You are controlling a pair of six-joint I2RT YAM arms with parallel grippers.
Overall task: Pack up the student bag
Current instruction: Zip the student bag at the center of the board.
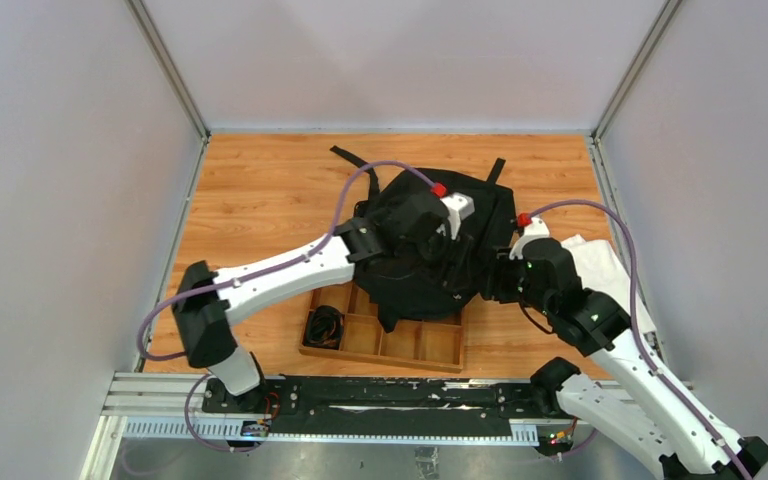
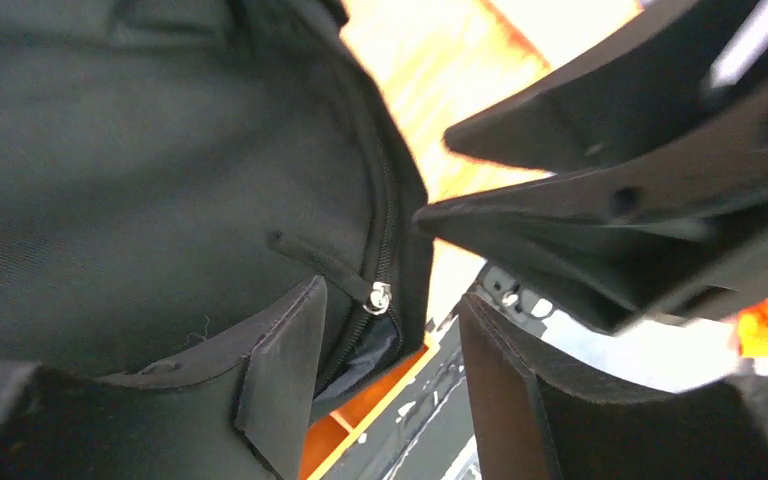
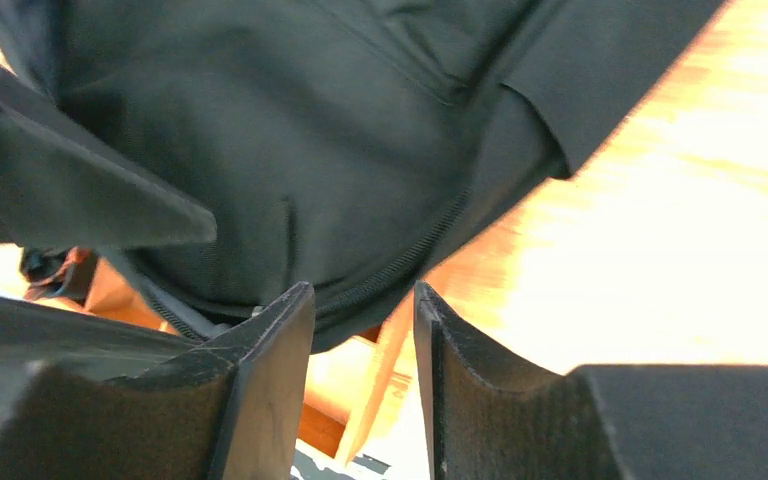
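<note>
Wooden tabletop (image 1: 260, 190); black student bag (image 1: 418, 285)

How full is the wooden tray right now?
Mostly empty. The tray holds one black coiled bundle in its left compartment; the near compartments are bare wood. The backpack covers its far side, so cannot tell there.

student bag (image 1: 422, 285): centre of table (image 1: 260, 190), over tray's far edge | tray (image 1: 415, 346): near edge, middle | cord (image 1: 324, 326): tray's left compartment | cloth (image 1: 600, 262): right edge
</note>
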